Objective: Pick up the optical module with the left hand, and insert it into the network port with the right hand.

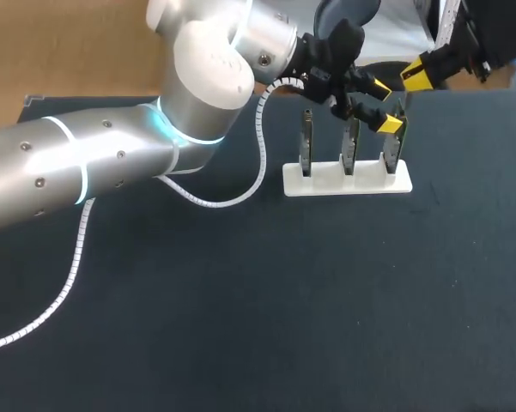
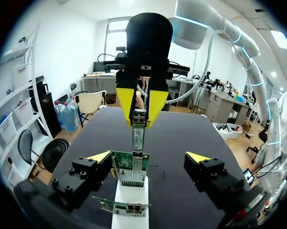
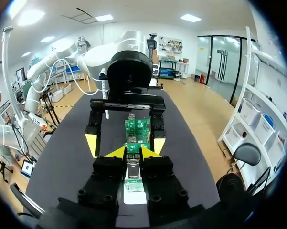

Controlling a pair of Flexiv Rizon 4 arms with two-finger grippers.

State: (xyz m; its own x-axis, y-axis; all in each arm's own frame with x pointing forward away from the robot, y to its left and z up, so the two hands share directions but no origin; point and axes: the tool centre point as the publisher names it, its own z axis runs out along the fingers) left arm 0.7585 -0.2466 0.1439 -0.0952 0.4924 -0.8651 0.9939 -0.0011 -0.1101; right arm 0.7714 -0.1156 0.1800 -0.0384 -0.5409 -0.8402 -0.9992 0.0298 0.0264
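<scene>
One straight push remained, I judged: right jaws gripped the optical module (image 2: 138, 135) just short of the network port (image 2: 139, 155); left jaws stood open.

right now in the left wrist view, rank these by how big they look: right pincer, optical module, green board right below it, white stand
1. right pincer, clearly largest
2-3. green board and white stand look alike; the stand is partly hidden, so no ranking
4. optical module, smallest
</scene>
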